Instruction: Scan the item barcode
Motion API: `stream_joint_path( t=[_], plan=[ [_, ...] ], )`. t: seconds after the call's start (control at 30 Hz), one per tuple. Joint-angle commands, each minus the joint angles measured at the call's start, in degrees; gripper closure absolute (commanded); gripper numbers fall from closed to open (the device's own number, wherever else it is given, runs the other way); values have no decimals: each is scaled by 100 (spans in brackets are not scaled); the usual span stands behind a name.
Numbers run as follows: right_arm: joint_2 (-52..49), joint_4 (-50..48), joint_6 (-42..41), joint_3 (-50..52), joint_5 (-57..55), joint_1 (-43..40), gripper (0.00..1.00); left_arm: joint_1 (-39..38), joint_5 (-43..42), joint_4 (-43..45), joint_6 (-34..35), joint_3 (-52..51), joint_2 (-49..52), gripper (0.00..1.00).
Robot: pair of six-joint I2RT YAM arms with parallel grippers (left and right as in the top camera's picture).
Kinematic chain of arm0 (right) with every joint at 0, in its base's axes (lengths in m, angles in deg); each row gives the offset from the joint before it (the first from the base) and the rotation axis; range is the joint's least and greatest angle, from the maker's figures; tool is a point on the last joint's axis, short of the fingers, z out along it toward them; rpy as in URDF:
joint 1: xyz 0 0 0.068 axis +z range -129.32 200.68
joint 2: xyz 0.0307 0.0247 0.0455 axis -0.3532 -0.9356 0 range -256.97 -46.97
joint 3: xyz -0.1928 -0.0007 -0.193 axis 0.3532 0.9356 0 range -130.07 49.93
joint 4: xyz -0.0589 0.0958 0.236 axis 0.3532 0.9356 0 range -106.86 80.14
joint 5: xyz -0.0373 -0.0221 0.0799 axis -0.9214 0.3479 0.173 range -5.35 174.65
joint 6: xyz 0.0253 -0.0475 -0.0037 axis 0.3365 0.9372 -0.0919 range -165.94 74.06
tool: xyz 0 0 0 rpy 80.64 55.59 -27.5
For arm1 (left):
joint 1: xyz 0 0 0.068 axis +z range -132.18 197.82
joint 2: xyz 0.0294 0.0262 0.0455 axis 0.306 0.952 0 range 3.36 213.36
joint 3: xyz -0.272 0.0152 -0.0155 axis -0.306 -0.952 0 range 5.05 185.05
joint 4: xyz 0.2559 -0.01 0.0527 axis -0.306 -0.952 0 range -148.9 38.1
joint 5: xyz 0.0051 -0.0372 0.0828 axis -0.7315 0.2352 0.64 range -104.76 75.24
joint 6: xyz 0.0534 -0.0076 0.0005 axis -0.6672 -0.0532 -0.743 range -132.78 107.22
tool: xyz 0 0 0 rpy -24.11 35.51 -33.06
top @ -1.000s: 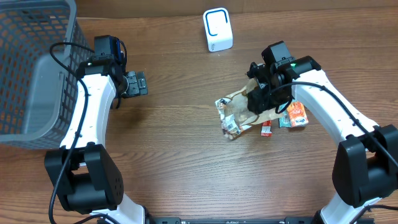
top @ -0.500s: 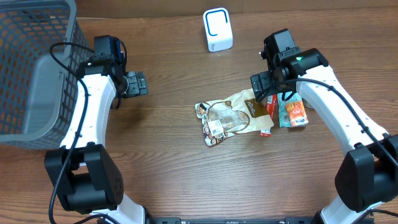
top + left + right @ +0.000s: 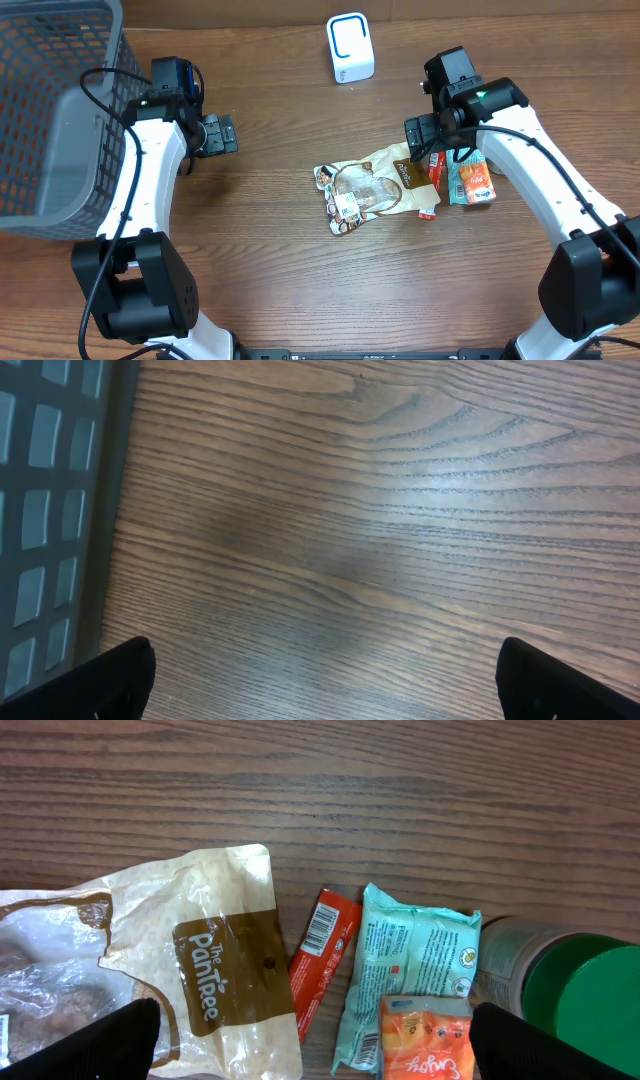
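We've got the Pantree snack bag (image 3: 365, 188) lying flat mid-worktop (image 3: 280, 280), slightly right of centre, well apart from the white scanner (image 3: 350, 47) at the far edge. The right jaws are spread wide and empty above the red bar (image 3: 322, 960) and teal packet (image 3: 415, 960) just beside the bag. The left jaws are wide and empty too, by the basket (image 3: 60, 40) at the left edge.

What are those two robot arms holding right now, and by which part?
Nothing. The left arm's fingers stand open over the bare table. The right arm's fingers stand open above the brown snack bag, which lies flat on the wood.
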Motion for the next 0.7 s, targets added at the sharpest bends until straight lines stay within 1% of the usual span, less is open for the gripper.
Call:
stream_joint_path(
  t=[0.0, 0.23, 0.33, 0.47, 0.67],
  plan=[
    [155, -24, -46, -127, -81, -15, 0, 13, 52, 9, 17, 96, -136, 1],
    [149, -24, -46, -127, -81, -22, 0, 15, 55, 11, 17, 96, -136, 1],
    [365, -24, -46, -127, -83, -22, 0, 15, 55, 9, 17, 96, -136, 0],
    [1023, -24, -46, -127, -81, -22, 0, 15, 55, 9, 17, 96, -136, 0],
    [2564, -24, -46, -127, -83, -33, 0, 13, 52, 11, 17, 96, -136, 0]
  ],
)
